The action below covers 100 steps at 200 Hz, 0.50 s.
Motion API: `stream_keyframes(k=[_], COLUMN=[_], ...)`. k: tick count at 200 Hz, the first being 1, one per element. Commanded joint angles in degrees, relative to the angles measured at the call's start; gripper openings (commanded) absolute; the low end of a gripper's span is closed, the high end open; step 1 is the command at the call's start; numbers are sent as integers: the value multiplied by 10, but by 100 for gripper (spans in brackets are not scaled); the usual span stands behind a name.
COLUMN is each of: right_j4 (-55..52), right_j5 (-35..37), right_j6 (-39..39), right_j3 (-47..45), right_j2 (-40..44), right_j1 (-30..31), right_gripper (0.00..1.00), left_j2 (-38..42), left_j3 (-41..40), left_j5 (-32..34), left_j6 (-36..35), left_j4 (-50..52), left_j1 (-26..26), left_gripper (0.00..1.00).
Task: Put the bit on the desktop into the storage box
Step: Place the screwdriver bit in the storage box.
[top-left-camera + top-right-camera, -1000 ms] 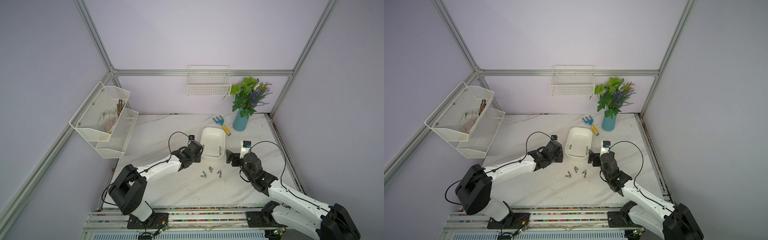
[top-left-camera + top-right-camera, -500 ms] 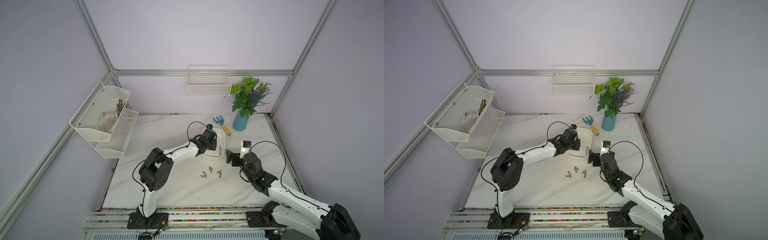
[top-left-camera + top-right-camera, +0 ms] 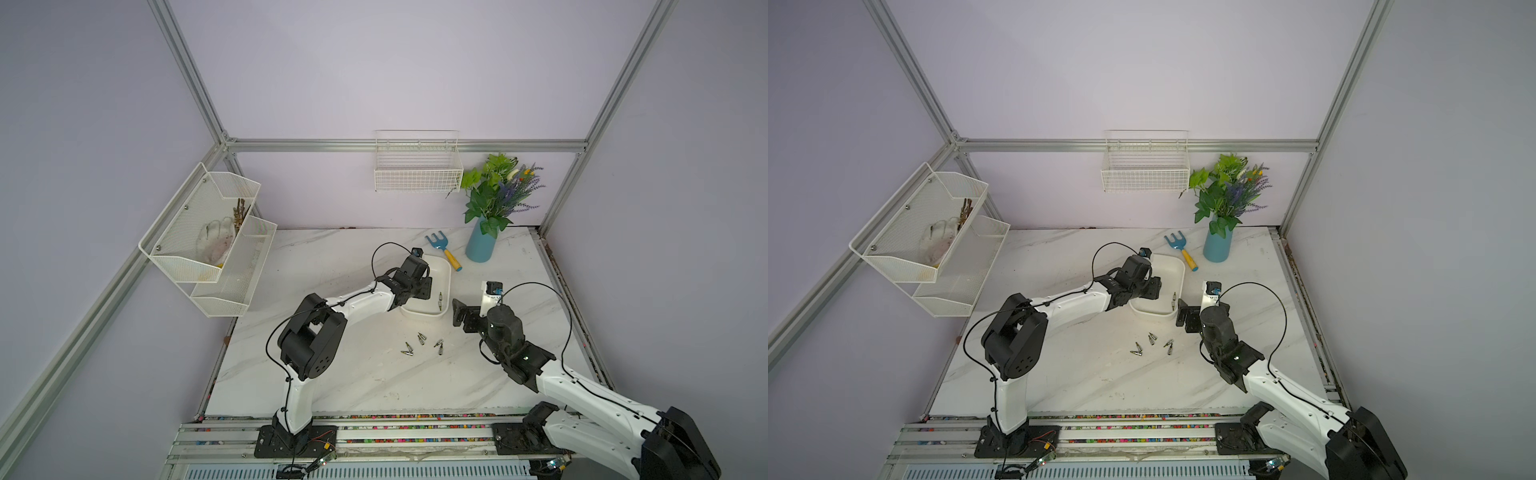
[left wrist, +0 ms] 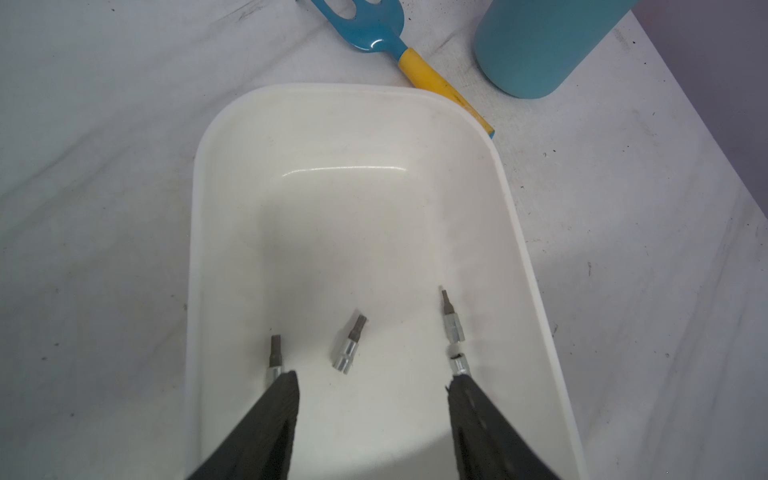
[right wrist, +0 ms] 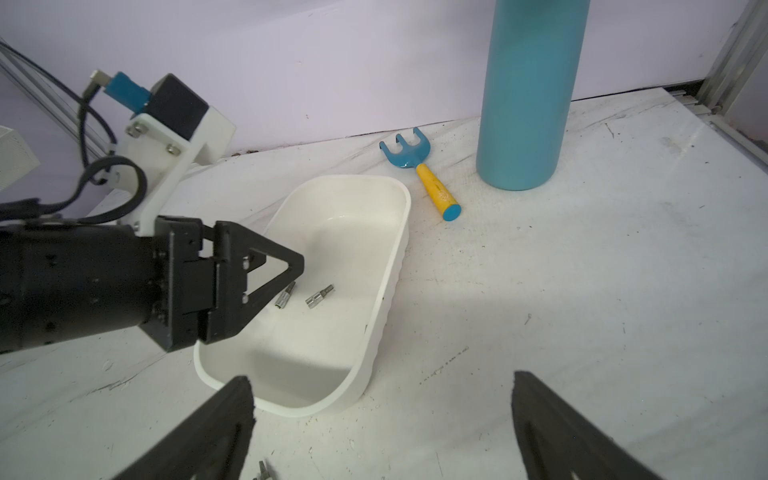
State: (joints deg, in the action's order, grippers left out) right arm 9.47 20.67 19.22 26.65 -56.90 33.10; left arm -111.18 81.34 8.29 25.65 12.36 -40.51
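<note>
The white storage box (image 3: 444, 272) (image 3: 1177, 270) stands mid-desktop (image 3: 353, 374). My left gripper (image 3: 422, 289) (image 4: 372, 378) hangs over the box's near end, open and holding nothing. In the left wrist view a bit (image 4: 350, 344) lies loose on the box floor just ahead of the fingertips, and other bits (image 4: 451, 320) (image 4: 274, 357) lie to either side of it. Several more bits (image 3: 422, 338) (image 3: 1152, 338) lie on the desktop in front of the box. My right gripper (image 3: 459, 318) (image 5: 382, 380) stays open beside the box's near right corner, empty.
A blue vase of plants (image 3: 480, 245) and a blue rake with a yellow handle (image 3: 442, 249) sit behind the box. A wire basket (image 3: 417, 178) hangs on the back wall. A mesh two-tier rack (image 3: 208, 237) juts out at the left.
My left arm swung from beside the desktop bits to over the storage box. Its gripper went from shut to open and a bit now lies in the box. The right arm stayed still.
</note>
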Motion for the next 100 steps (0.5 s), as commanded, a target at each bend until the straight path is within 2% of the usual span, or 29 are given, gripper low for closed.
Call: stream_keyframes(k=[1, 14, 45, 77, 100], right_j4=[16, 16, 20, 9, -40], right_j5=[1, -4, -21, -64, -103], right_j6=[-3, -6, -12, -18, 1], right_j3=[-6, -6, -6, 10, 47], right_j2=[2, 1, 1, -18, -47], right_j1=[-2, -2, -3, -1, 0], right_gripper=[100, 100, 100, 99, 94], left_j2=[103, 149, 272, 397, 459], left_j3=[-45, -86, -202, -305, -358], left_j5=[26, 48, 88, 121, 144], left_j6=[-9, -7, -3, -2, -6], left_j4=[-26, -26, -30, -25, -15], left_j1=[2, 2, 9, 25, 41], left_gripper=[69, 75, 99, 100, 100])
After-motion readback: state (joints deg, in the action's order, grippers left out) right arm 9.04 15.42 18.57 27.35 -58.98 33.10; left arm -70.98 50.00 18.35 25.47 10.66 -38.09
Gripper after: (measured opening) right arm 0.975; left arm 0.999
